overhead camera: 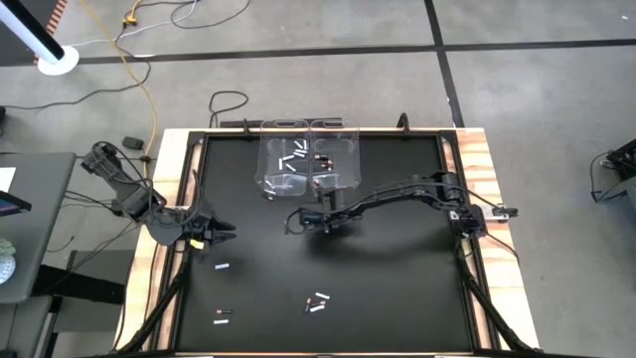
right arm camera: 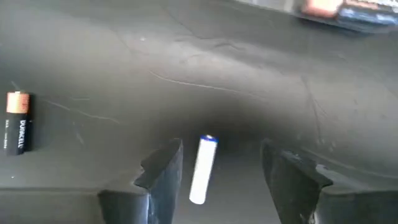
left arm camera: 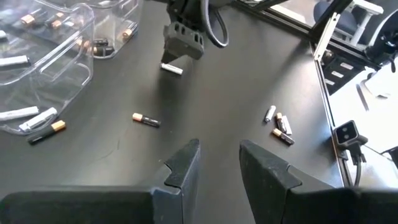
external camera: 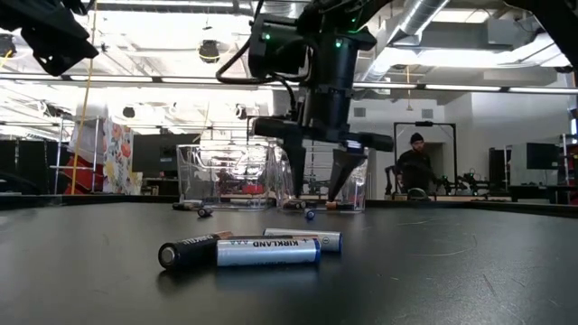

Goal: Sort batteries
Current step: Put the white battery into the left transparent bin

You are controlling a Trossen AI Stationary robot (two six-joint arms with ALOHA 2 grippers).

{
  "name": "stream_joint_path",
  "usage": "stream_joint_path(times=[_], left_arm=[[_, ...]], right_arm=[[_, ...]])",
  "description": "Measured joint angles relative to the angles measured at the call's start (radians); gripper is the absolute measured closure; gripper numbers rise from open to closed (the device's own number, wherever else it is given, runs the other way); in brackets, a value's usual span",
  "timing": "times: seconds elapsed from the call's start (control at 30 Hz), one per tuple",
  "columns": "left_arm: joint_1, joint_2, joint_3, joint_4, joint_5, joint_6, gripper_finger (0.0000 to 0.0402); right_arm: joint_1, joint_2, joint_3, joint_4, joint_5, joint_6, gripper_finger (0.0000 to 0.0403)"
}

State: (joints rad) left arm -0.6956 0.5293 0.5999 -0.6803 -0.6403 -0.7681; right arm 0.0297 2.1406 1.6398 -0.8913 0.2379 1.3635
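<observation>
Two bins (overhead camera: 306,159) block the bench's (overhead camera: 397,288) far middle. The right hand (overhead camera: 295,221) hangs just before them. Bare bench lies right of the batteries (overhead camera: 316,301).

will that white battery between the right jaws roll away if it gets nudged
Probably: the white battery is a smooth cylinder lying flat on the table, so a sideways nudge should roll it. It looks rigid, and the right gripper, jaws open astride it, could squeeze firmly.

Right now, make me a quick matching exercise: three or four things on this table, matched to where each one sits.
Things:
1. right gripper
2. left gripper
3. Duracell battery
4. clear bins

Places:
A. far edge of the table, batteries inside
B. open at the table's left side
C. open over a white battery
D. flat on the table, beside the white battery

Pairs: 1-C, 2-B, 3-D, 4-A
</observation>
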Motion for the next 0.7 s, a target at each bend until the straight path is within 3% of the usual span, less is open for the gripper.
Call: stream_joint_path(times=[0.3, 0.57, 0.7], left_arm=[[0.0, 0.0, 0.0, -0.02, 0.0, -0.003, 0.0295], [0.001, 0.0, 0.0, -0.02, 0.0, -0.003, 0.0295], [0.001, 0.0, 0.0, -0.02, 0.0, -0.003, 0.0295]], right_arm=[[0.047, 0.092, -0.02, 0.069, 0.032, 0.054, 0.0215], [0.092, 0.124, -0.019, 0.062, 0.106, 0.058, 0.0375], [0.103, 0.12, -0.021, 0.064, 0.118, 0.058, 0.0386]])
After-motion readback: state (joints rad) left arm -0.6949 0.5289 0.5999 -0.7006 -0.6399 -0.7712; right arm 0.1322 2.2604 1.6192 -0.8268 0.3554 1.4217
